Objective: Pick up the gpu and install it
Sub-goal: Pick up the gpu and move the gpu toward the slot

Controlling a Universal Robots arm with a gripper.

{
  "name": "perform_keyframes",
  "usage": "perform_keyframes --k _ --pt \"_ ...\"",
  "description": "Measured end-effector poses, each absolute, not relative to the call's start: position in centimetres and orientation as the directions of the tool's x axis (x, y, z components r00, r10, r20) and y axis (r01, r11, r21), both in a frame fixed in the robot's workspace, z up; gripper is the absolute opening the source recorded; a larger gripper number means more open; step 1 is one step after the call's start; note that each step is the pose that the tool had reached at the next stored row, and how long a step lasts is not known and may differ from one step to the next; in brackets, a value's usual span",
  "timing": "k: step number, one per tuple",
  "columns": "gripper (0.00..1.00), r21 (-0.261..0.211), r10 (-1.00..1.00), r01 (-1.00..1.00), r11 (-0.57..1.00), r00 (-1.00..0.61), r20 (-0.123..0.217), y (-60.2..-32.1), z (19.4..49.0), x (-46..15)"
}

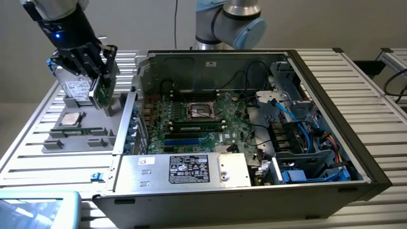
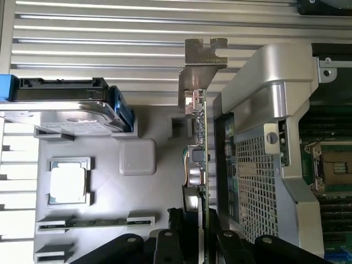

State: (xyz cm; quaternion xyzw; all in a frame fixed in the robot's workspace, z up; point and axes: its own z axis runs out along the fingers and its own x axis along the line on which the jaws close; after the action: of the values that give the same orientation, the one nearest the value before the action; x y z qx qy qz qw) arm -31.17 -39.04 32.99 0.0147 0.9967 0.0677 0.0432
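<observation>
The gripper [image 1: 96, 71] is clenched on the gpu [image 1: 100, 93], with black fingers on both flat faces. It holds the card on edge, tilted a little, over the far corner of the tray [image 1: 76, 143] on the side nearest the case [image 1: 254, 191]. The tray lies on the slatted bench [image 1: 362, 76], toward its edge at the exterior view's left, and the case sits just beside it.

The exterior view takes in the arm, the whole open case and the board [image 1: 190, 124] lying flat inside, well apart from the card. It also shows the drive [image 1: 76, 88] standing at the tray's far edge just behind the gpu, the cpu [image 1: 70, 118] near the tray's middle, and the ram [image 1: 79, 130] nearer the front edge. Whether the card's lower edge is clear of the tray cannot be told from here.

The wrist view looks along the gpu [image 2: 198, 143] edge-on. The gripper [image 2: 193, 231] closes round one end, and a bent metal bracket [image 2: 202, 55] sits on the other end, over the bench [image 2: 110, 33] slats. The card runs between a grey post of the tray [image 2: 154, 220] and the perforated wall of the case [image 2: 258, 110], close beside that wall. Here the drive [image 2: 60, 104] shows a blue clip at its end. The cpu [image 2: 68, 182] and ram [image 2: 93, 223] lie in their recesses, and the board [image 2: 330, 181] shows past the wall.
</observation>
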Motion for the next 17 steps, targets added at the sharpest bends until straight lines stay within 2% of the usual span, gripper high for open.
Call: perform_keyframes --k 17 --pt "0.29 0.135 0.037 0.030 0.990 -0.998 -0.051 -39.2 40.1 -29.0"
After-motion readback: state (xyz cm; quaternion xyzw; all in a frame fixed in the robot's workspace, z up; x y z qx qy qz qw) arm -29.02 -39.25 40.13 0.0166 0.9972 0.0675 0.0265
